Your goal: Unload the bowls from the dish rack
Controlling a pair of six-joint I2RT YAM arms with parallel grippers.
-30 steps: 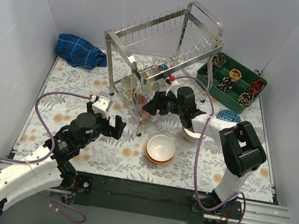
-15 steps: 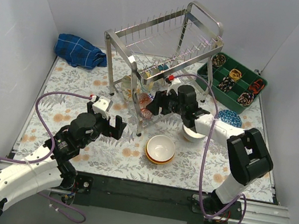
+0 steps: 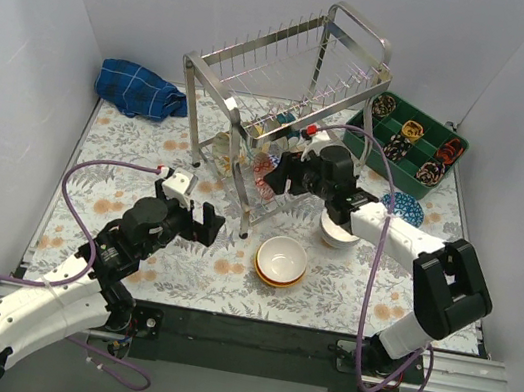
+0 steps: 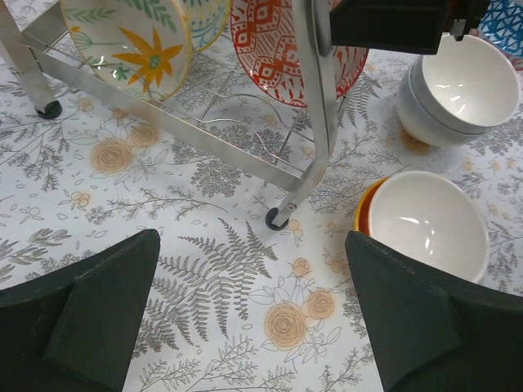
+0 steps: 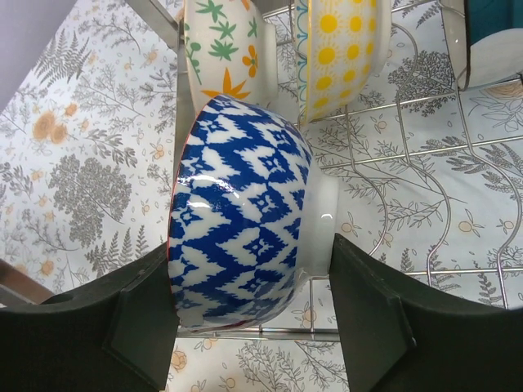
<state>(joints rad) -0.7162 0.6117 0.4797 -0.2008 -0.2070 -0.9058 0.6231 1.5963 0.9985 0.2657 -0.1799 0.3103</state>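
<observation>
1. A floral tablecloth (image 3: 115, 221) under grey walls is seen.
2. Left gripper (image 3: 181, 214) is held wide, empty, near the dish rack (image 3: 291, 89) leg.
3. Right gripper (image 5: 245, 318), nearer, is spread around the on-edge blue-patterned bowl (image 5: 237, 212) in the lower tier, directly ahead of it.

The overhead camera looks down from behind the arms; each wrist camera looks close past its own fingers; all share the dish rack (image 3: 282, 108).
</observation>
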